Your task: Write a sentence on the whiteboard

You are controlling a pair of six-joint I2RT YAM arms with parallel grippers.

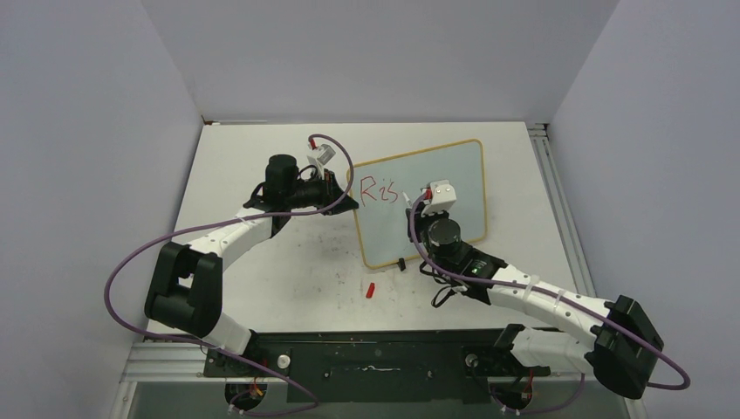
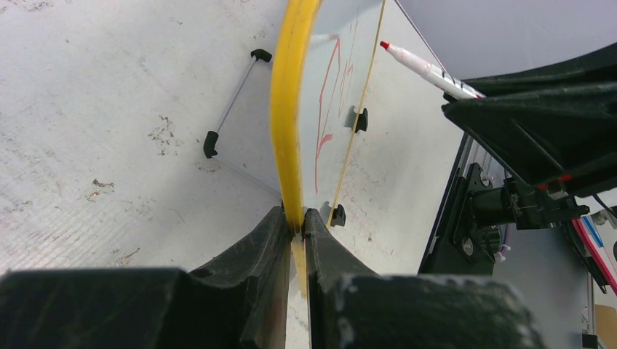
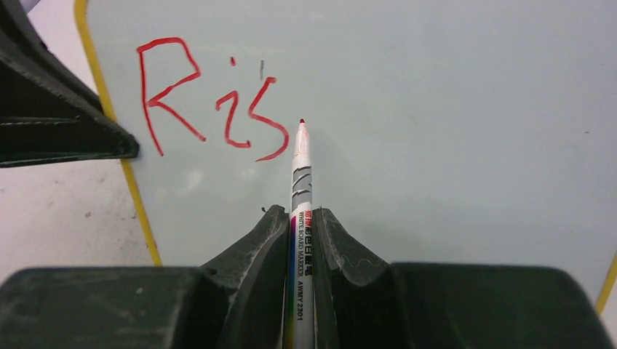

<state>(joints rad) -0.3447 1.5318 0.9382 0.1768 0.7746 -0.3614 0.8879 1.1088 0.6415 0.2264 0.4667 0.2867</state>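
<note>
now left jaws pinch smooth whiteboard rim; right jaws clamp slim cylindrical marker.

The whiteboard has a pale bluish-white surface and a yellow frame. Its lettering is red. The marker is white with grey stripes, a rainbow strip, black print and a red tip. The cap is red. The tabletop is white with grey scuffs.

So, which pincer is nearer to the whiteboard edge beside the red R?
Left. The left pincer clamps that edge of the whiteboard; the right pincer holds a marker over the board's middle.
</note>
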